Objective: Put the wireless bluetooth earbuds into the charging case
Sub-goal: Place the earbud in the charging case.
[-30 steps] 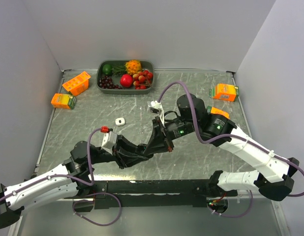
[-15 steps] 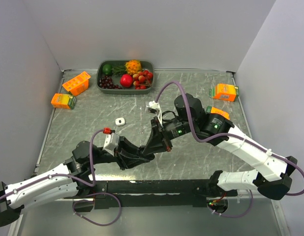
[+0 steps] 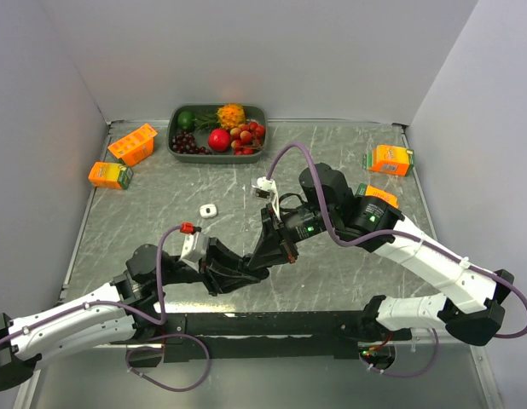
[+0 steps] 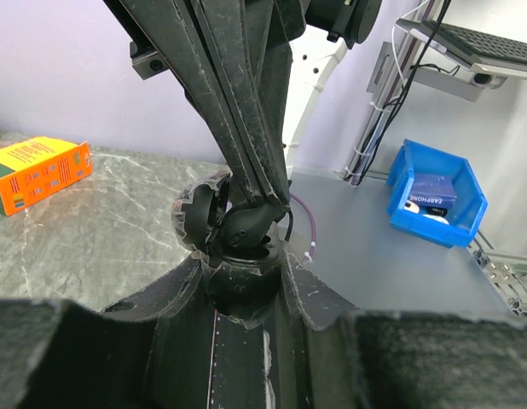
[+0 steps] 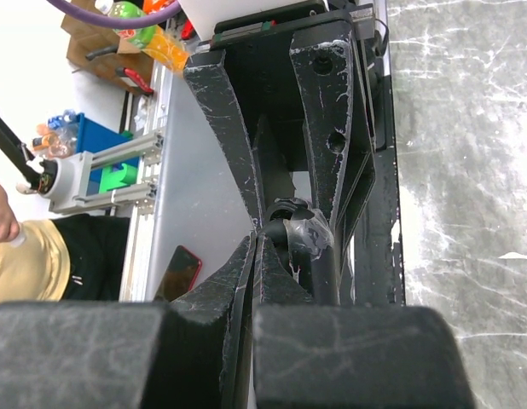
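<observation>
The left arm (image 3: 76, 319) lies low, stretched from the near-left side forward and to the right, and the left gripper (image 3: 260, 271) is clamped around the charging case (image 4: 238, 260). The right arm (image 3: 417, 251) folds back at its elbow and slopes leftward. The right gripper (image 3: 285, 253) points slightly down, fingers pressed together, its tips meeting the left gripper's tips.

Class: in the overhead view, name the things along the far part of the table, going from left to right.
Flat orange carton → tilted orange carton → tray of fruit → orange carton by the right wall.
</observation>
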Controlling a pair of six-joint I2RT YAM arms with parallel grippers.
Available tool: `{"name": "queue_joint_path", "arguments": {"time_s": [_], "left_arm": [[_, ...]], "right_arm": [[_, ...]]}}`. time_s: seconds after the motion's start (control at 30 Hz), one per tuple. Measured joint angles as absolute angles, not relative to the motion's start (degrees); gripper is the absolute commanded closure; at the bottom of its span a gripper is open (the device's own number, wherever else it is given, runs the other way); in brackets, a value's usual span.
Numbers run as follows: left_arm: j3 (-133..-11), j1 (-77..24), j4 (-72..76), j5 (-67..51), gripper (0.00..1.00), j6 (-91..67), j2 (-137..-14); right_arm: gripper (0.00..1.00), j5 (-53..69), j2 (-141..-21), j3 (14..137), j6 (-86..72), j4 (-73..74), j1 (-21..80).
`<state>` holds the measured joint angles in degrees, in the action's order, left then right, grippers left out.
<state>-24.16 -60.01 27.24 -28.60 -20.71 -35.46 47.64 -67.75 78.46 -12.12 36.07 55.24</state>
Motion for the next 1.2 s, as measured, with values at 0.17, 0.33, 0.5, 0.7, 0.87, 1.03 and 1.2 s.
{"name": "queue_joint_path", "arguments": {"time_s": [0.17, 0.33, 0.5, 0.7, 0.87, 1.03, 1.2], "left_arm": [[-24.3, -60.1, 26.7, -28.5, 0.99, -20.4, -35.5], [-24.4, -60.1, 26.4, -28.2, 0.99, -20.1, -35.5], [-24.4, -60.2, 25.9, -28.2, 0.99, -19.7, -35.5], [-24.4, -60.3, 25.4, -27.9, 0.99, -19.2, -35.4], [-24.4, -60.4, 24.7, -26.8, 0.99, -19.1, -35.0], [-24.4, -60.4, 24.3, -26.5, 0.99, -19.1, -34.6], [-24.4, -60.4, 24.1, -26.1, 0.99, -19.1, -34.6]], "right_arm": [[1.00, 47.7, -68.0, 78.5, -12.1, 36.6, 55.2], [1.00, 47.7, -68.6, 78.8, -12.1, 36.8, 55.4], [1.00, 47.7, -69.0, 78.8, -12.1, 37.1, 55.6], [0.99, 46.9, -69.1, 79.1, -11.9, 38.0, 55.7], [0.86, 45.0, -69.2, 79.9, -11.2, 39.0, 55.9], [0.76, 43.4, -69.3, 81.1, -10.8, 40.1, 56.1], [0.73, 42.4, -69.4, 81.6, -10.6, 40.8, 56.1]]}}
